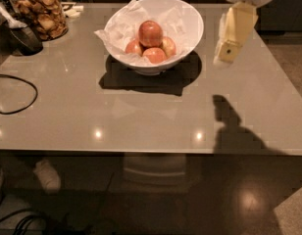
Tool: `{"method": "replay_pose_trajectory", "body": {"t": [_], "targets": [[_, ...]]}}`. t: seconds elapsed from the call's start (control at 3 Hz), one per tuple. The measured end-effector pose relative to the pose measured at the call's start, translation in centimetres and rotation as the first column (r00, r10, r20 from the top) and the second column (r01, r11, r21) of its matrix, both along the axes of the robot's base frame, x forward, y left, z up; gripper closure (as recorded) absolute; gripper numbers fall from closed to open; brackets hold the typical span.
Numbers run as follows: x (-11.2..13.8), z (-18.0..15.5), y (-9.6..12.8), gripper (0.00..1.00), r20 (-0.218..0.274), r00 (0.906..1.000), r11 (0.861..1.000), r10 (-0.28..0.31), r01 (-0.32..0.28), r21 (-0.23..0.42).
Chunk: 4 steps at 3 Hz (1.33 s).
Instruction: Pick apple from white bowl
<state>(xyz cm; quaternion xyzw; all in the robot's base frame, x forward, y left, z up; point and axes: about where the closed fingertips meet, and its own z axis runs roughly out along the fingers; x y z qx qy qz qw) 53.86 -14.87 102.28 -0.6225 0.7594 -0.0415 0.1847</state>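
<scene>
The white bowl [190, 35] stands at the back middle of the grey table, lined with crumpled white paper. The apple [150, 33], the largest, red-orange, sits on top of three smaller apples [154, 54] in the bowl. My gripper [228, 52] hangs in the upper right, just right of the bowl's rim and above the table, its cream fingers pointing down. It is apart from the bowl and holds nothing that I can see.
A glass jar of brown snacks [39, 12] stands at the back left beside a dark object [23, 37]. A black cable [16, 94] loops on the table's left. The table's front edge [151, 151] runs across the lower middle, floor below.
</scene>
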Motion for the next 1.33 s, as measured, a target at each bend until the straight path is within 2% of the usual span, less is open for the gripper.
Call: {"method": "replay_pose_trajectory", "body": {"t": [0.33, 0.67, 1.0, 1.33], "targets": [[0.5, 0.6, 0.6, 0.0, 0.027, 0.9996, 1.0, 0.008, -0.008, 0.011], [1.8, 0.6, 2.0, 0.0, 0.038, 0.9991, 0.998, 0.017, -0.019, 0.055], [4.3, 0.9, 3.9, 0.0, 0.032, 0.9993, 0.993, 0.018, -0.021, 0.113], [7.2, 1.3, 5.8, 0.0, 0.03, 0.9994, 0.992, 0.019, -0.022, 0.123]]}}
